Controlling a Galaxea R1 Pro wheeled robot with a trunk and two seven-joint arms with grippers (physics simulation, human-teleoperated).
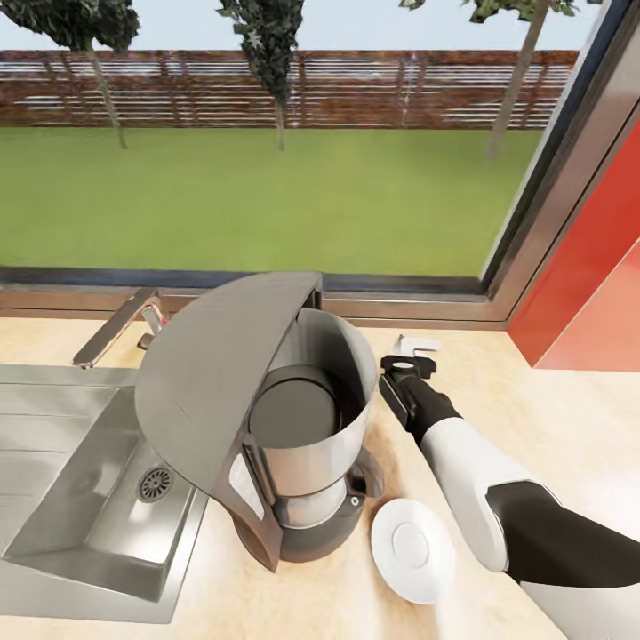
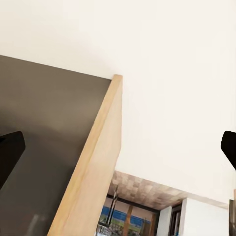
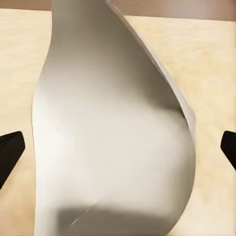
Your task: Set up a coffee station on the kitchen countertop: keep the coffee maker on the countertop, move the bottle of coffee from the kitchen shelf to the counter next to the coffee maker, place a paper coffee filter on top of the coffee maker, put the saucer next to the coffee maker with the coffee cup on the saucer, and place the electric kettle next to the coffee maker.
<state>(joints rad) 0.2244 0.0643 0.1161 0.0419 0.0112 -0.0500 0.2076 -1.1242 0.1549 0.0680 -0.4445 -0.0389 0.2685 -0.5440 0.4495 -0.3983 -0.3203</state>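
The coffee maker (image 1: 293, 427) stands on the kitchen countertop (image 1: 569, 418) beside the sink, its grey lid swung up and the silver filter basket exposed. A white saucer (image 1: 412, 549) lies flat by its front right. Behind and to the right of the machine lies a white paper coffee filter (image 1: 418, 345). My right gripper (image 1: 407, 363) is at it. In the right wrist view the filter (image 3: 113, 137) looms very close between the fingertips (image 3: 10, 152), which stand wide apart, so the gripper is open. My left gripper (image 2: 118, 147) is open and holds nothing.
A steel sink (image 1: 80, 498) with a tap (image 1: 120, 324) lies left of the coffee maker. A window sill (image 1: 418, 307) runs along the back and a red wall panel (image 1: 596, 267) closes the right. The left wrist view faces a wooden edge (image 2: 91, 172) and white ceiling.
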